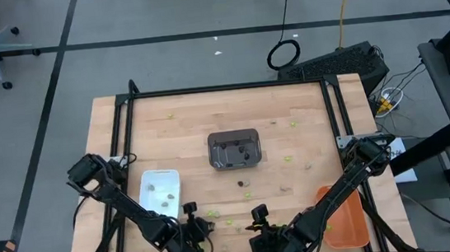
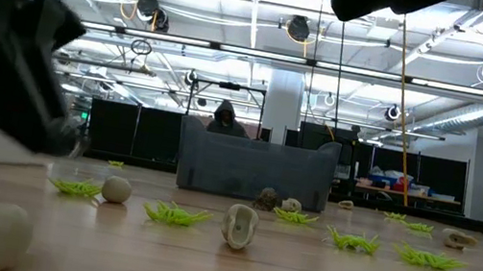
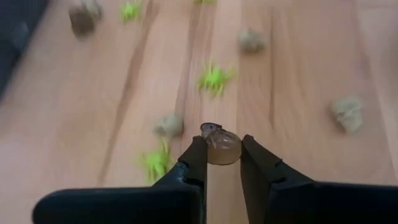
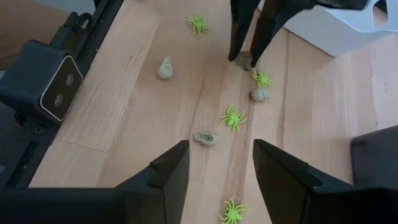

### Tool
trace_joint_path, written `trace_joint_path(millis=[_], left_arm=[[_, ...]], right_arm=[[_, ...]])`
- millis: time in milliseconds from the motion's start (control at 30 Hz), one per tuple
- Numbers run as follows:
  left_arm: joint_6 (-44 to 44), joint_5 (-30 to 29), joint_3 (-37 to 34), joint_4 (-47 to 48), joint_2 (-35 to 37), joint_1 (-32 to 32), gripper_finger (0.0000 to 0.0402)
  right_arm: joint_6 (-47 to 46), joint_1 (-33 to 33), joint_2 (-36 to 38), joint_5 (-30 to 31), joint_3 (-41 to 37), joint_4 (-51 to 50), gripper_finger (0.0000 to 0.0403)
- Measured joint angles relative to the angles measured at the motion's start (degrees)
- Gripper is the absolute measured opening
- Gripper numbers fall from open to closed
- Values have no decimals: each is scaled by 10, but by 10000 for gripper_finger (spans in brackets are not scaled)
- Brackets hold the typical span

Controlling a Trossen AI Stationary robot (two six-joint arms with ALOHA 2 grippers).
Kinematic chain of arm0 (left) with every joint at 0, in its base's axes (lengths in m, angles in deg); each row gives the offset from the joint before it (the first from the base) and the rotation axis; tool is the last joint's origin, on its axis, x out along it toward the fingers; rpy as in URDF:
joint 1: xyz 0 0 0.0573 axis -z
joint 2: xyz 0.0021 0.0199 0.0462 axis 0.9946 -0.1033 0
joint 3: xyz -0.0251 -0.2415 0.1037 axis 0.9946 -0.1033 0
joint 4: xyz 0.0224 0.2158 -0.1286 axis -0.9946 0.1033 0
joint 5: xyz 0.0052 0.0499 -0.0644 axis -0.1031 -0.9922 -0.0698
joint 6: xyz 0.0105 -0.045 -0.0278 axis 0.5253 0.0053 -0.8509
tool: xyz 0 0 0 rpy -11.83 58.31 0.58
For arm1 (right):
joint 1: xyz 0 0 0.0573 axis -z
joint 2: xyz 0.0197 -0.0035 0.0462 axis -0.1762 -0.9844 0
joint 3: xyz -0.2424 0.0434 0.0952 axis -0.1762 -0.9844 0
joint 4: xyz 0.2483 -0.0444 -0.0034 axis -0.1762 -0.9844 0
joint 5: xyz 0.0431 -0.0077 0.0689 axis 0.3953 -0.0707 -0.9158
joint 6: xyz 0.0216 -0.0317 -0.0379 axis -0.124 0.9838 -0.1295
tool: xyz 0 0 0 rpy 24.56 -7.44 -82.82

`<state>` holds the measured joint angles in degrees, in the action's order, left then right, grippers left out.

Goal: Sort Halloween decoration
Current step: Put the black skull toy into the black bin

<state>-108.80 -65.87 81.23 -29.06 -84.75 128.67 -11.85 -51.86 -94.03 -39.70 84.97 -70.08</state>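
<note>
Two grippers low at the table's near edge, and no readable writing anywhere. Left gripper (image 3: pixel 222 149) pinches a pale tan trinket (image 3: pixel 221 146) above the wood beside the white tray (image 1: pixel 161 190). Right gripper (image 4: pixel 221 165) hovers spread over green spiders (image 4: pixel 233 118) and skulls (image 4: pixel 205 137); grey tray (image 1: pixel 234 149) mid-table.

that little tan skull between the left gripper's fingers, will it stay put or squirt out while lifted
The tan skull looks rounded and smooth, so it may pivot or slip: the left gripper pinches it only near its fingertips. It seems rigid, showing no squashing between the fingers, and probably light given how tiny it is. If dropped, it would likely roll on the wooden table.
</note>
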Motion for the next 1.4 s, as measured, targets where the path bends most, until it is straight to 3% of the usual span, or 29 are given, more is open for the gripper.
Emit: trace_joint_path(millis=[333, 833, 1067, 1400], left_arm=[[173, -33, 5, 2, 17, -1, 49], [503, -36, 5, 0, 17, -1, 61], [554, -38, 5, -1, 17, -1, 61], [556, -51, 5, -1, 17, -1, 62]], right_arm=[[0, 0, 0, 0, 0, -1, 162], [0, 0, 0, 0, 0, -1, 162], [0, 0, 0, 0, 0, -4, 162], [-2, 0, 0, 0, 0, -6, 162]])
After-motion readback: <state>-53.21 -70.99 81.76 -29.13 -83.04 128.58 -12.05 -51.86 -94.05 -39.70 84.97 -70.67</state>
